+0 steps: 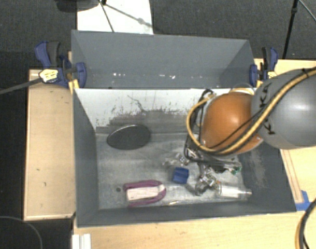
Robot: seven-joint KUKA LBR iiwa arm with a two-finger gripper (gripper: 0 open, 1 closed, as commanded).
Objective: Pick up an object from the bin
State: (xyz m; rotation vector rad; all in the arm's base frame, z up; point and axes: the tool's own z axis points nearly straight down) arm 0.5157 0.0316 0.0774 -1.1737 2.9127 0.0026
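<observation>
The grey metal bin [85, 154] is entered from the right by the arm [298, 113], whose orange wrist cover [228, 121] hangs over the right half of the floor. On that floor, largest first, are seen: a dark grey oval disc [128, 137] nr the back-left, well apart from the rest; a purple-and-white flat obj. [145, 192] at the front; a whitish tube [233, 192] at front-right; and a small blue block [180, 176]. The pincer [203, 183] is set low btwn block and tube, just beside both. Whether it is apart or together cannot be told. Nothing is seen clamped, so the pick is judged not yet done. Grasp and lift are left, prob. w/ block or tube as candidate.
</observation>
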